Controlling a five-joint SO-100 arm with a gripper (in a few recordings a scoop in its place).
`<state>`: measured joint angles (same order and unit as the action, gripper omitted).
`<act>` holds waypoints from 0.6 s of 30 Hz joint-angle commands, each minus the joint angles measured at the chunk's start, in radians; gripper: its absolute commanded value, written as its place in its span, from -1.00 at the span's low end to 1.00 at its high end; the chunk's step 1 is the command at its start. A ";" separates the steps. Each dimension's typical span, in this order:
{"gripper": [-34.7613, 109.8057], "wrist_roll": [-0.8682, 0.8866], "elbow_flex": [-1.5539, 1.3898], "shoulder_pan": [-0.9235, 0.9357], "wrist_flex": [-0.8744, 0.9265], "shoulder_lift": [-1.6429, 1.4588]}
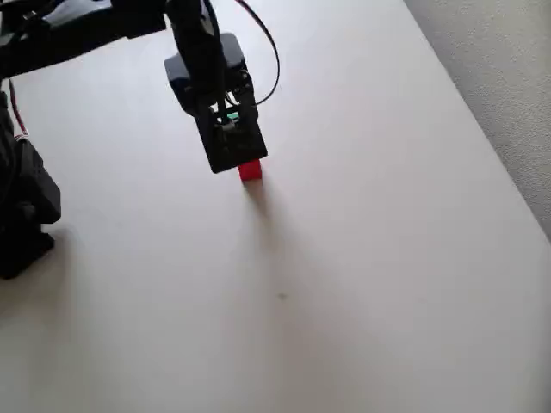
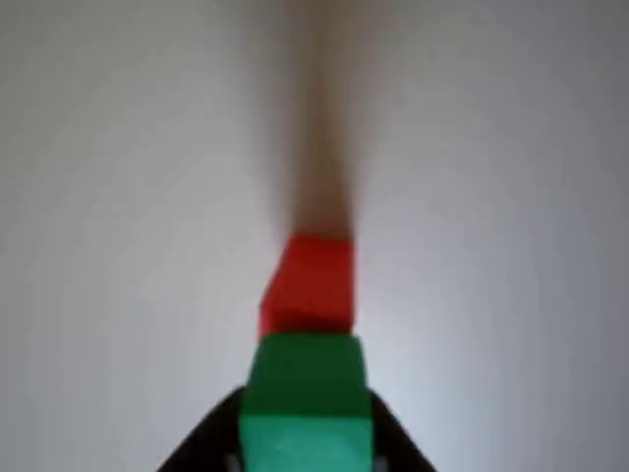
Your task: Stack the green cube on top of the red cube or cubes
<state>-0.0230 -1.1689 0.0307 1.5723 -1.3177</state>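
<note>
In the wrist view the green cube (image 2: 305, 398) sits low in the centre, with my gripper (image 2: 305, 438) shut on it and a black finger (image 2: 201, 450) on either side. Just beyond it stands the red cube (image 2: 310, 285), upright on the table, casting a long shadow away from me. The green cube's far edge overlaps the red one's near top; whether they touch I cannot tell. In the overhead view my black gripper (image 1: 232, 146) hangs over the red cube (image 1: 250, 170), of which only the lower right part shows.
The beige table (image 1: 362, 258) stretches open to the right and front of the red cube. The arm's black base (image 1: 26, 215) stands at the left edge. The table's right edge (image 1: 482, 129) runs diagonally beside grey carpet.
</note>
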 commanded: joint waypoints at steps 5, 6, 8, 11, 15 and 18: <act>-0.54 0.011 0.094 -0.009 0.009 0.008; -0.54 0.011 0.100 -0.009 0.011 0.011; -0.54 0.009 0.104 -0.008 0.012 0.011; -0.54 0.008 0.107 -0.006 0.014 0.014; -0.54 0.008 0.107 -0.003 0.015 0.018; -0.54 0.005 0.107 0.002 0.017 0.025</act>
<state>-0.0230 -1.1229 0.0291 1.5831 -1.2824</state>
